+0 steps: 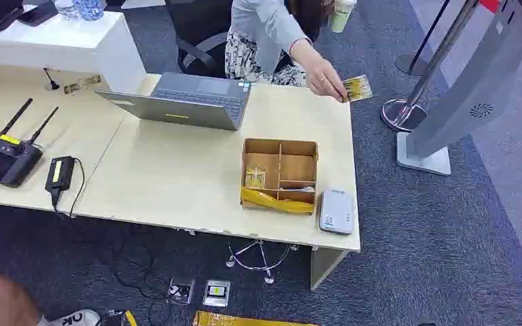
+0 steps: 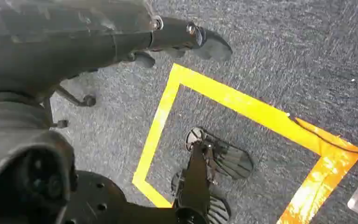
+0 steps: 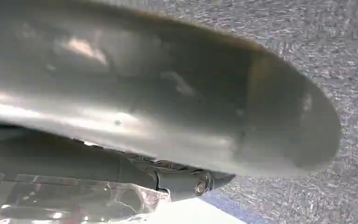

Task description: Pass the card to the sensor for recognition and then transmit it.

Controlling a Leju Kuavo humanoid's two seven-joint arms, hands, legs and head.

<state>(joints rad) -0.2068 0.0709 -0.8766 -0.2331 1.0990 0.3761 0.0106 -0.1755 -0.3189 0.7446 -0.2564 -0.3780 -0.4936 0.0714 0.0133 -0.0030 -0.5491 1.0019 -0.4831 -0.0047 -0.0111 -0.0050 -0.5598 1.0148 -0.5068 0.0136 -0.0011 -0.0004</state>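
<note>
A person's hand holds a yellow card out past the table's far right corner. A white card sensor lies flat near the table's front right edge. Just left of it stands an open wooden box with compartments, a card in one and a yellow bag along its front. My left hand hangs over the carpet, its fingers stretched out and holding nothing. My right hand also hangs down, with a big blurred thumb and one dark straight finger showing, nothing in it.
On the light table are a grey laptop, a black remote with antennas and a small black device. A grey kiosk stand and a stanchion base stand to the right. Yellow tape marks the carpet.
</note>
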